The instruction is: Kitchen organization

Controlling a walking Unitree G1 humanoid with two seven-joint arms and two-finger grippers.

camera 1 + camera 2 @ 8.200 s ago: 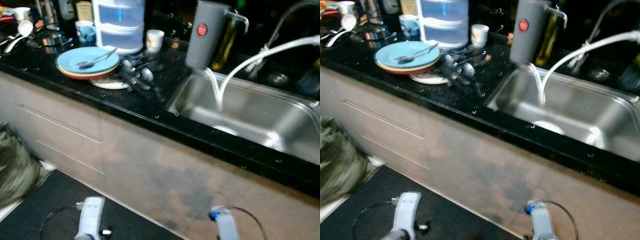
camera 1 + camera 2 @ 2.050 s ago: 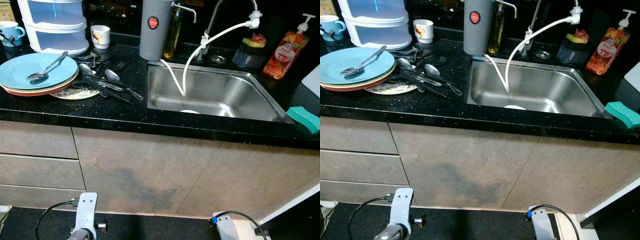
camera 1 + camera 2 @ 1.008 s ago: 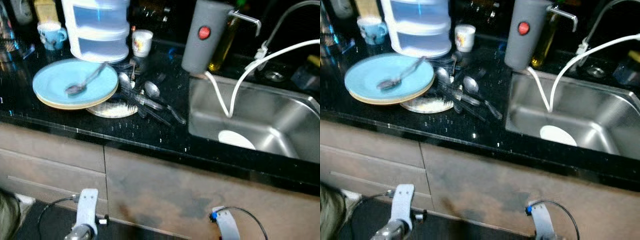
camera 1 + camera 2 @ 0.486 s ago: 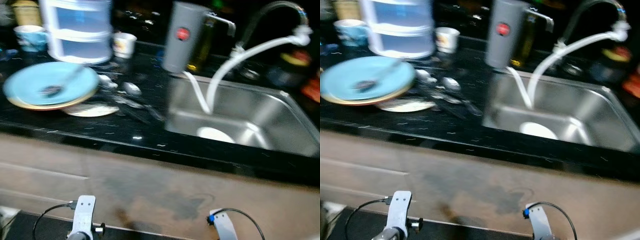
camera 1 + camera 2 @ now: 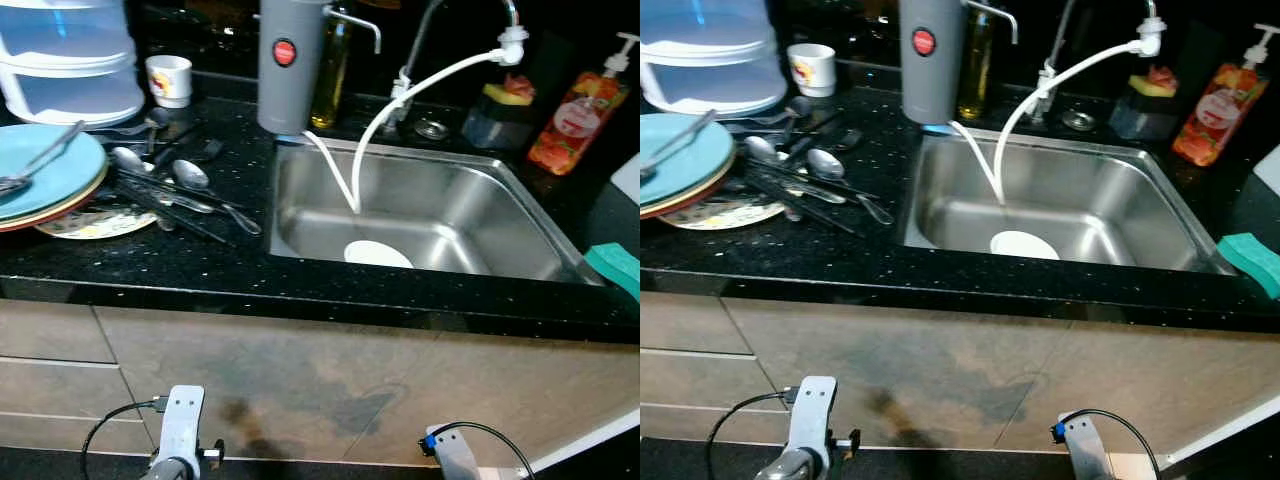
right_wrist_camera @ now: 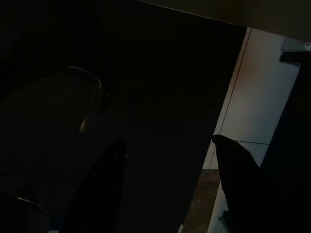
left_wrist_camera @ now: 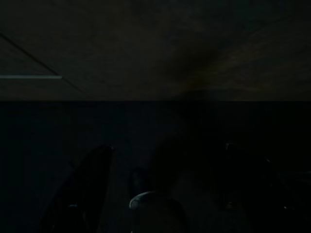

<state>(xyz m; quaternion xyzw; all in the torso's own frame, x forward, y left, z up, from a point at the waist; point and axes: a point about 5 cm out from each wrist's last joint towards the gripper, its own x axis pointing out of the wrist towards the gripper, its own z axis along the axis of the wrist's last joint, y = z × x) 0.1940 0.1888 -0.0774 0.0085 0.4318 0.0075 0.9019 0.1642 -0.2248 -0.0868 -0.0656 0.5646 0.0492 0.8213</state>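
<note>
A stack of plates, the top one blue, with a spoon on top lies at the left of the black counter (image 5: pixel 200 270). Loose spoons and forks (image 5: pixel 180 188) lie beside it, over a patterned plate (image 5: pixel 85 224). A white plate (image 5: pixel 378 253) rests in the steel sink (image 5: pixel 500 215). Both arms hang low in front of the cabinet, with the left wrist (image 5: pixel 181 437) and the right wrist (image 5: pixel 452 457) at the bottom edge. In the dark wrist views my left gripper (image 7: pixel 166 146) and my right gripper (image 6: pixel 169 141) are open and hold nothing.
A grey water filter (image 5: pixel 285 65), an oil bottle (image 5: pixel 330 62) and a white hose (image 5: pixel 430 78) stand behind the sink. Plastic drawers (image 5: pixel 65 55) and a cup (image 5: pixel 168 80) are at the back left. A soap bottle (image 5: pixel 578 118) and green sponge (image 5: pixel 615 265) sit right.
The camera has swung about and now rests facing the sink, sharp instead of blurred. Nothing on the counter has moved, and both arms still hang low.
</note>
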